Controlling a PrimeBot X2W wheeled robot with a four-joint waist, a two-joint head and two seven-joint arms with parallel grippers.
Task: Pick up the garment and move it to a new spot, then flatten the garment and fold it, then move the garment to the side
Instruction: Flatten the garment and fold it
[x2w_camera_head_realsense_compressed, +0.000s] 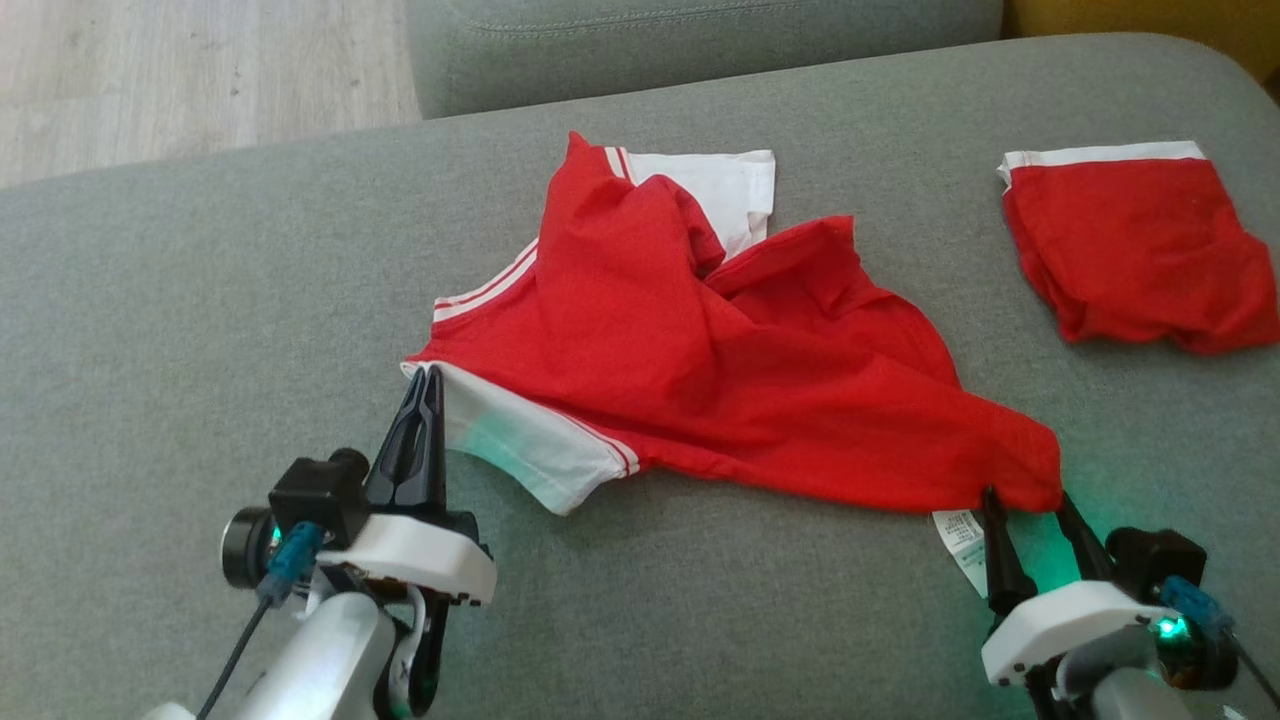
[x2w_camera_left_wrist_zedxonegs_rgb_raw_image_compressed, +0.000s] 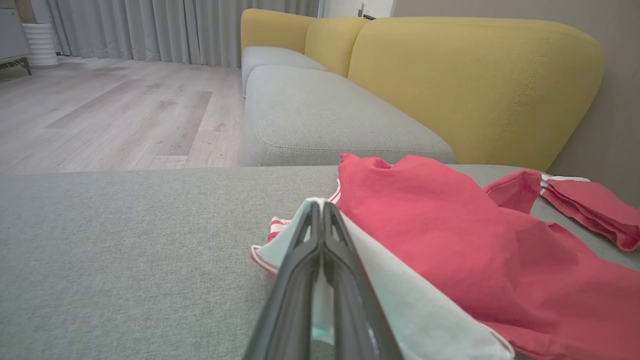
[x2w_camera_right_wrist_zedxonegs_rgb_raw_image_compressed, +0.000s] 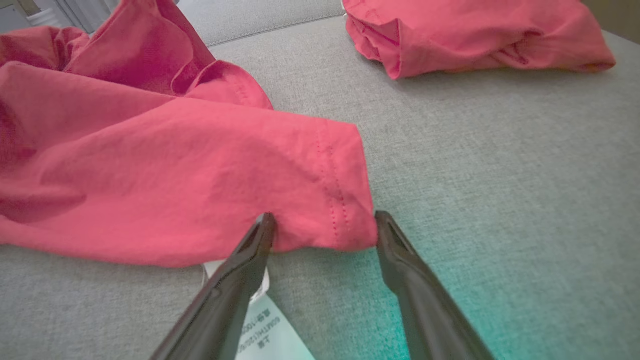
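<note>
**A:** Where does the garment lie at this moment?

**B:** The red shirt (x2w_camera_head_realsense_compressed: 720, 370) of thin cloth, with white sleeves and striped trim, lies crumpled in the middle of the wide grey fabric sofa cushion (x2w_camera_head_realsense_compressed: 200, 300). It is not flat. A thick fold rises through its centre. One white sleeve sticks out at the far side, and the other white sleeve (x2w_camera_head_realsense_compressed: 530, 445) lies at the near side, toward the robot's left.

**A:** What does the left claw do?

**B:** The left claw (x2w_camera_head_realsense_compressed: 425, 378) is closed tight. Its two dark fingers press together on the edge of the near white sleeve. In the left wrist view a little white cloth shows between them, so it holds the red shirt there. The sleeve rests on the cushion.

**A:** And the right claw?

**B:** The right claw (x2w_camera_head_realsense_compressed: 1026, 498) stands wide. Its two fingertips are placed one at each side of the near right corner of the hem, at the cloth but not closed on it. A small white printed label (x2w_camera_head_realsense_compressed: 962, 535) comes out from under the hem and lies on the cushion, partly under one finger of this claw. A green light falls on the cushion around this claw.

**A:** Is there something more on the cushion?

**B:** Yes, a second piece of red cloth with a white band (x2w_camera_head_realsense_compressed: 1130, 250) lies folded at the far right, well apart from the shirt. Behind the cushion I see a pale wooden floor (x2w_camera_head_realsense_compressed: 150, 70) and, in the left wrist view, another grey seat with a yellow padded backrest (x2w_camera_left_wrist_zedxonegs_rgb_raw_image_compressed: 475, 85).
</note>
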